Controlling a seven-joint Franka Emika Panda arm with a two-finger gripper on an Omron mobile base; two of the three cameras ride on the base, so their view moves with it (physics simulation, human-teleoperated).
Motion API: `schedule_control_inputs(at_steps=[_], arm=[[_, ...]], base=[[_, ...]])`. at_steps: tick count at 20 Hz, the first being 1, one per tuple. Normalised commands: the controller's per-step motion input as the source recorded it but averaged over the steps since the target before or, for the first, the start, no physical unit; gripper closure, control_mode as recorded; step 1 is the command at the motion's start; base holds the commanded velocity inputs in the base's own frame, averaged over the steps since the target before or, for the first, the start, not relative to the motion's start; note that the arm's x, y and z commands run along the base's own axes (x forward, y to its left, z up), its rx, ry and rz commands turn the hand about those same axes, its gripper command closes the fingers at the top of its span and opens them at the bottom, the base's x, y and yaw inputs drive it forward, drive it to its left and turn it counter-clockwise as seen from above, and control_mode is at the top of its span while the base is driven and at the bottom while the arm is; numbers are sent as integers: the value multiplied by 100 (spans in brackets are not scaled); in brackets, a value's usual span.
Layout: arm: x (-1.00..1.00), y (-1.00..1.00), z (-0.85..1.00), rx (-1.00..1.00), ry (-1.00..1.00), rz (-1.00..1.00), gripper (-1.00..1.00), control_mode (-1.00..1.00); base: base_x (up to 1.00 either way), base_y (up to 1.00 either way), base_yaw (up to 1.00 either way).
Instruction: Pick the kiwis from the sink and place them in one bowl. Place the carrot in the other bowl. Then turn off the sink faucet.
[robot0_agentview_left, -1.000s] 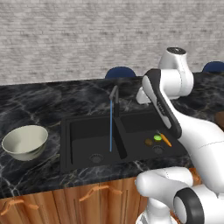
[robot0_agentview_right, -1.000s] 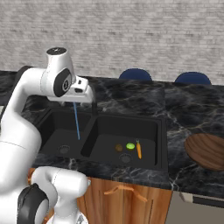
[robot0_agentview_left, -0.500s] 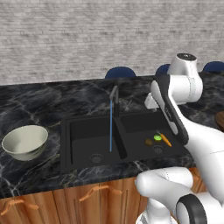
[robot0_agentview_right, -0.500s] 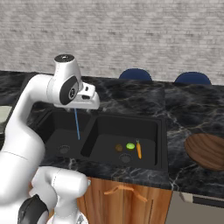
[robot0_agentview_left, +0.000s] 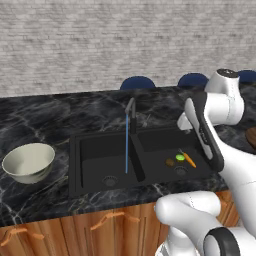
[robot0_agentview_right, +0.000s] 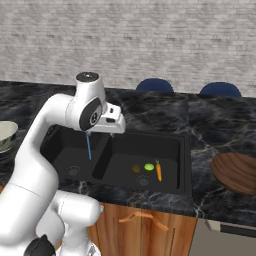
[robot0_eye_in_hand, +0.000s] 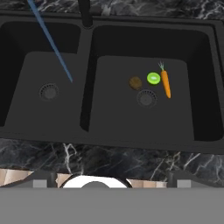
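Hand view: sink (robot0_eye_in_hand: 201, 83) below gripper. Kiwis (robot0_eye_in_hand: 153, 78) and carrot (robot0_eye_in_hand: 166, 83) in right basin, beside drain. Faucet (robot0_eye_in_hand: 84, 12) at far edge, stream falling into left basin.

Two kiwis (robot0_agentview_right: 142, 168) and carrot (robot0_agentview_right: 159, 171) in the sink's (robot0_agentview_right: 184, 165) right basin

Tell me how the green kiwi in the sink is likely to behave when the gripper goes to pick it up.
The green kiwi is small and rounded, so it may roll if nudged. It lies close beside the carrot and near the drain, so fingers could bump either. Water runs only into the other basin, so it is probably not very slippery.
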Motion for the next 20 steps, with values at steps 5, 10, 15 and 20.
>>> schedule_control_inputs(at_steps=[5, 10, 15, 20], arm=[[-10, -40, -23, 0, -3, 0, -100, -100], [-9, -37, -23, 0, -2, 0, -100, -100], [-6, -33, -21, 0, -1, 0, -100, -100], [-1, -25, -23, 0, -1, 0, -100, -100]], base=[[0, 0, 0], [0, 0, 0], [0, 0, 0], [0, 0, 0]])
